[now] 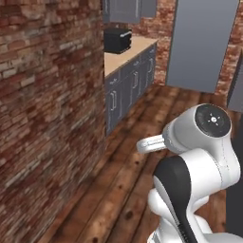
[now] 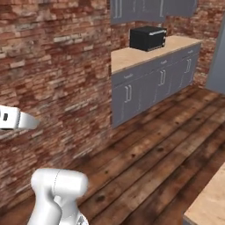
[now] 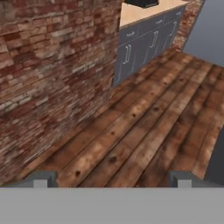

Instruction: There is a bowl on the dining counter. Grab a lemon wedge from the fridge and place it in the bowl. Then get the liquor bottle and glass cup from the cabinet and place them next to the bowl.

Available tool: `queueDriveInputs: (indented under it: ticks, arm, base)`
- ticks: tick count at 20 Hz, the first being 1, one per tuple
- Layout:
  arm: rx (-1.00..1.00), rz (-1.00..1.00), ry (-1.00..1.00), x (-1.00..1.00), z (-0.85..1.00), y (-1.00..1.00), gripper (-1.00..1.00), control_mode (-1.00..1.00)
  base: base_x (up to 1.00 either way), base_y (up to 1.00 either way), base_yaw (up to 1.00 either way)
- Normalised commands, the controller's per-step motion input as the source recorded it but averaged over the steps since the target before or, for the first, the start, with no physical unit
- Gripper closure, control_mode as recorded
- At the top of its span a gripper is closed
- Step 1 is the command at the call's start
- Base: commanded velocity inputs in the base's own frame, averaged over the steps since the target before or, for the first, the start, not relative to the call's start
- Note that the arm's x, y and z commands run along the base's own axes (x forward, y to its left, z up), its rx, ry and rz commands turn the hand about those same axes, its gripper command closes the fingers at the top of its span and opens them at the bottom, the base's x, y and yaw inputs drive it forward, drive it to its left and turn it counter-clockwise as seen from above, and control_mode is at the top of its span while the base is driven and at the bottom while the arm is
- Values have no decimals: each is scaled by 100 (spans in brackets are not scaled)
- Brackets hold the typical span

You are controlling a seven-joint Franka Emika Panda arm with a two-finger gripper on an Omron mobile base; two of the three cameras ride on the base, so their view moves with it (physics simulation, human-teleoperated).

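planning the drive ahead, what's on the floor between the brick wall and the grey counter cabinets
Nothing: in the right base view the plank floor runs bare from the brick wall to the cabinets. The hand, open, sees the same bare boards.

A brick wall point(image 2: 52, 88) takes up the left of the frame, with a plank floor point(image 2: 162, 149) spreading across the lower right. Behind the wall's end, at upper centre, a counter with cabinet fronts point(image 2: 154, 81) runs back; a toaster oven point(image 2: 148, 38) sits on it, under wall cabinets point(image 2: 149, 9).
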Motion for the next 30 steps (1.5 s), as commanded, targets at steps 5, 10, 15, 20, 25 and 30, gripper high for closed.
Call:
queueDriveInputs:
  ticks: [5,10,15,20,25,30]
  arm:
    - [0,0,0,0,0,0,-100,100]
    - [0,0,0,0,0,0,-100,100]
    - [0,0,0,0,0,0,-100,100]
    - [0,0,0,0,0,0,-100,100]
    - [0,0,0,0,0,0,-100,100]
    - [0,0,0,0,0,0,-100,100]
  base:
    - [100,-17,0]
    - [100,-22,0]
    - [100,-23,0]
    - [100,-28,0]
    - [100,-35,4]
    - [100,-36,18]
